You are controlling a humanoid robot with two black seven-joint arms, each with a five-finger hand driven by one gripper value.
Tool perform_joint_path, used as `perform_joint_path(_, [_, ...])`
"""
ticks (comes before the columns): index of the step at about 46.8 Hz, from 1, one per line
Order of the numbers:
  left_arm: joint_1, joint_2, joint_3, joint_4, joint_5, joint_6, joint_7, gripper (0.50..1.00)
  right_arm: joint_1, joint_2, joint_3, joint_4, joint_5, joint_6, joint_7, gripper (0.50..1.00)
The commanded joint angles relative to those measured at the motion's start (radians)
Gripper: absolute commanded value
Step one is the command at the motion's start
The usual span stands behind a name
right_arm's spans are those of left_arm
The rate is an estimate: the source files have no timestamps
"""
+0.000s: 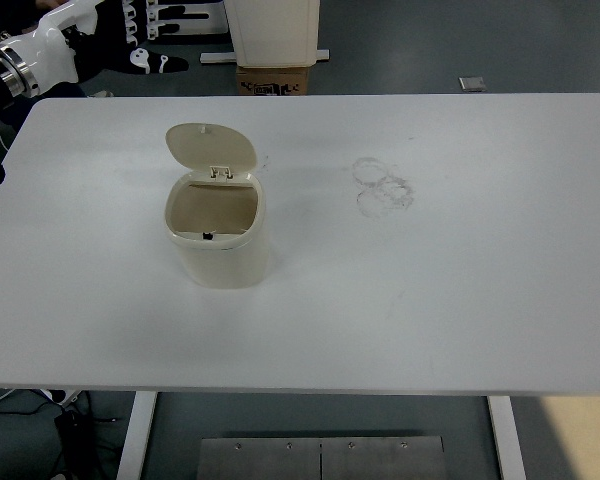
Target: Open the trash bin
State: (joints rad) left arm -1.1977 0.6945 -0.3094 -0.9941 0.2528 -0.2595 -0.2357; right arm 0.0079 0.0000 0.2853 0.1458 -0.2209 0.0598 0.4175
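The trash bin [218, 232] stands upright on the left half of the white table [460, 290], with its long axis vertical. Its lid [212, 147] is up, tilted back on the far-side hinge, so the mouth faces up and toward the robot; I judge the task done. The left hand [130, 35] is at the top left corner, beyond the table's far edge, fingers spread and holding nothing. The bin lies below and to the right of it, well apart. The right arm is not visible.

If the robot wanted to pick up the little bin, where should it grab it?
Probably around the trash bin's rounded body, below the rim, coming from the left where the left hand is. The raised lid stands at the back on a thin hinge, so it looks a poor handle.
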Motion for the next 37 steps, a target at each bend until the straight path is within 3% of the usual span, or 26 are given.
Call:
perform_joint_path(1, [0.038, -0.019, -0.036, 0.038, -0.07, 0.045, 0.001, 1.0, 0.0, 0.0, 0.0, 0.0, 0.0, 0.0, 0.0, 0.991])
perform_joint_path(13, [0.112, -0.066, -0.045, 0.133, -0.291, 0.017, 0.001, 1.0, -0.002, 0.0, 0.0, 0.0, 0.0, 0.0, 0.0, 0.991])
perform_joint_path(19, [0.182, -0.134, -0.071, 0.179, -0.38, 0.009, -0.002, 1.0, 0.0, 0.0, 0.0, 0.0, 0.0, 0.0, 0.0, 0.991])
perform_joint_path(25, [0.266, -0.197, -0.181, 0.279, -0.385, 0.002, -0.005, 1.0, 0.0, 0.0, 0.0, 0.0, 0.0, 0.0, 0.0, 0.991])
perform_joint_path(30, [0.32, -0.22, -0.269, 0.341, -0.377, -0.062, -0.005, 1.0, 0.0, 0.0, 0.0, 0.0, 0.0, 0.0, 0.0, 0.991])
perform_joint_path(37, [0.345, -0.263, -0.284, 0.439, -0.377, -0.127, -0.007, 1.0, 0.0, 0.0, 0.0, 0.0, 0.0, 0.0, 0.0, 0.991])
